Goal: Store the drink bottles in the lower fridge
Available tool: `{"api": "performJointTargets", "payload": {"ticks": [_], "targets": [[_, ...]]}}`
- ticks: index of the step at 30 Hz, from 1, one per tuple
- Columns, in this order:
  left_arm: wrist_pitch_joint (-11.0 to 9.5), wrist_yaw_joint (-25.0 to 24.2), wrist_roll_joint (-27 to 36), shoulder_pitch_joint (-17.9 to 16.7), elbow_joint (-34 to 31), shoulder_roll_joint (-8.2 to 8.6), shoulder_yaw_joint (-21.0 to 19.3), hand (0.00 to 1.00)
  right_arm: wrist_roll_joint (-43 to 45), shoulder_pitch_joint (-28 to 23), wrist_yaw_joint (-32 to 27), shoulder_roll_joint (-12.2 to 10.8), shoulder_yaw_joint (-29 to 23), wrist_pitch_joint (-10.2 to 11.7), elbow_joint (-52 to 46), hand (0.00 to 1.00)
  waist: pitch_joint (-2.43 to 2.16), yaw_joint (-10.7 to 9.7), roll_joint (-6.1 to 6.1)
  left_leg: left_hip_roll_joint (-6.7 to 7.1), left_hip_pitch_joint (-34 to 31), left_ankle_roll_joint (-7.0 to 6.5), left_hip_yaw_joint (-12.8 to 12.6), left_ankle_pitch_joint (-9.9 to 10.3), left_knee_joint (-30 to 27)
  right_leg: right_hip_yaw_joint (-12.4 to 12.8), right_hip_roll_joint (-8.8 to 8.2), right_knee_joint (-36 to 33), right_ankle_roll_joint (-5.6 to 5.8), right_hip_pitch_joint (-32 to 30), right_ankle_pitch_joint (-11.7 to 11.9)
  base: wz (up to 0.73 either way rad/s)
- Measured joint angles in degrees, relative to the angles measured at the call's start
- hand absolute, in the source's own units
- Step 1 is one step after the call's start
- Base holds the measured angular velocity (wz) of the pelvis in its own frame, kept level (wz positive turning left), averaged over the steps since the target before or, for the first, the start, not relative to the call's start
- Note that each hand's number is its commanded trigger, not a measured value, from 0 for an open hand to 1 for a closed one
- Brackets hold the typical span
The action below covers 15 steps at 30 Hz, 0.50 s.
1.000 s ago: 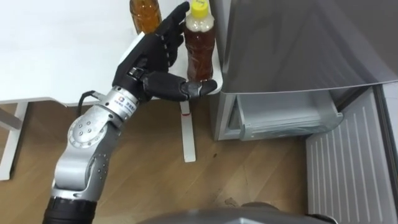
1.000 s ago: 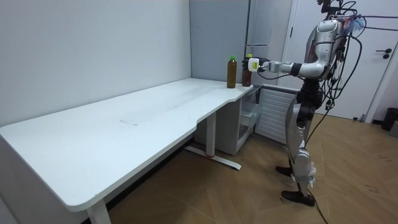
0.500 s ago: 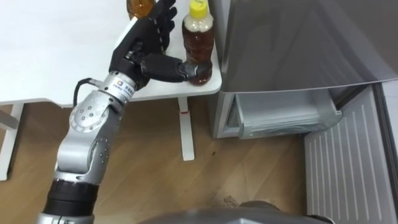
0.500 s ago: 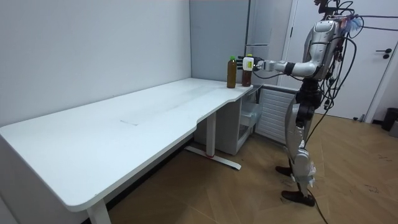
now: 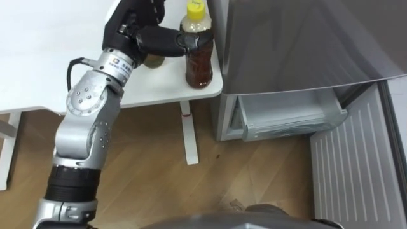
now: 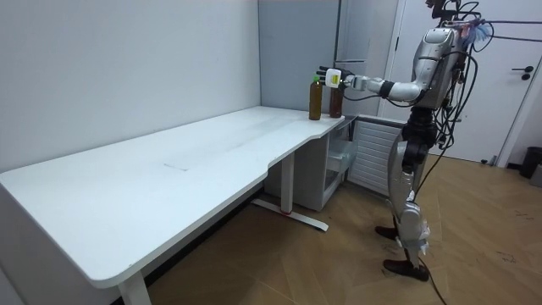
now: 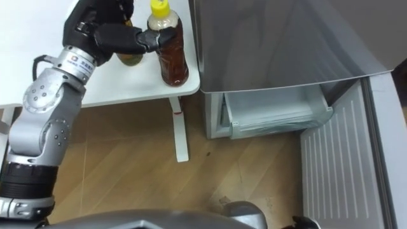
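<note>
A brown tea bottle with a yellow cap [image 5: 198, 60] [image 7: 172, 58] stands upright at the corner of the white table [image 5: 57, 76], right beside the grey fridge [image 5: 305, 44]. My left hand [image 5: 135, 28] [image 7: 102, 30] is at its left side, the thumb laid across the bottle's front near the shoulder and the fingers reaching up past the view's top edge. A second brown bottle [image 5: 152, 61] [image 6: 315, 97] stands just behind the hand, mostly hidden. In the room view the left hand [image 6: 331, 78] is at the bottles' tops.
The fridge's lower compartment is open: a pale drawer [image 5: 289, 117] shows under the upper door, and the ribbed inside of the open lower door [image 5: 356, 165] stands to the right. A table leg [image 5: 188, 133] stands on the wood floor. The robot stands upright facing the table corner.
The left hand has moved forward and up along the yellow-capped bottle, and its thumb now lies higher across the bottle. The bottles have not moved.
</note>
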<state>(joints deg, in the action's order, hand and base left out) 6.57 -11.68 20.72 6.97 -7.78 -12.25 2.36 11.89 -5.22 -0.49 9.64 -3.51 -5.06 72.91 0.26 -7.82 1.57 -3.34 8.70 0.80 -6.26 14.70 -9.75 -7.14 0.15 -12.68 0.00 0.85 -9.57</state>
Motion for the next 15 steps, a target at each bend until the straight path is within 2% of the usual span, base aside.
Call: {"api": "performJointTargets", "payload": {"ticks": [5,10,13,15], "targets": [[0.0,-0.2,0.0,0.0,0.0,-0.04,0.4,0.0,0.0,0.0,0.0,0.1,0.1,0.0,0.2,0.0,-0.04,-0.1,0.07,-0.01,0.3,0.0,0.0,0.0,0.0,0.0,-0.02,-0.2,-0.02,0.2,0.0,0.0],[0.0,-0.3,0.0,0.0,0.0,-0.22,1.2,0.0,0.0,-0.1,0.2,0.5,0.6,0.0,0.5,0.0,0.13,-0.2,0.31,0.02,0.4,0.0,0.0,0.0,0.1,0.2,-0.05,-0.3,0.0,0.3,0.0,0.0],[0.0,-0.5,0.0,0.0,0.2,-0.22,1.5,0.0,0.2,-0.1,0.7,0.9,1.1,0.0,0.6,0.0,0.33,-0.1,0.74,0.06,0.4,0.0,-0.3,0.0,0.1,0.7,0.0,-0.2,0.06,0.2,0.1,-0.02],[0.0,-1.3,0.0,0.0,1.0,-0.23,1.9,0.0,0.2,-0.2,1.0,1.1,1.1,-0.2,0.6,0.0,0.29,-0.1,1.09,0.07,0.5,0.0,-0.6,0.0,0.1,0.9,0.02,-0.2,0.08,0.1,0.1,-0.04]]}}
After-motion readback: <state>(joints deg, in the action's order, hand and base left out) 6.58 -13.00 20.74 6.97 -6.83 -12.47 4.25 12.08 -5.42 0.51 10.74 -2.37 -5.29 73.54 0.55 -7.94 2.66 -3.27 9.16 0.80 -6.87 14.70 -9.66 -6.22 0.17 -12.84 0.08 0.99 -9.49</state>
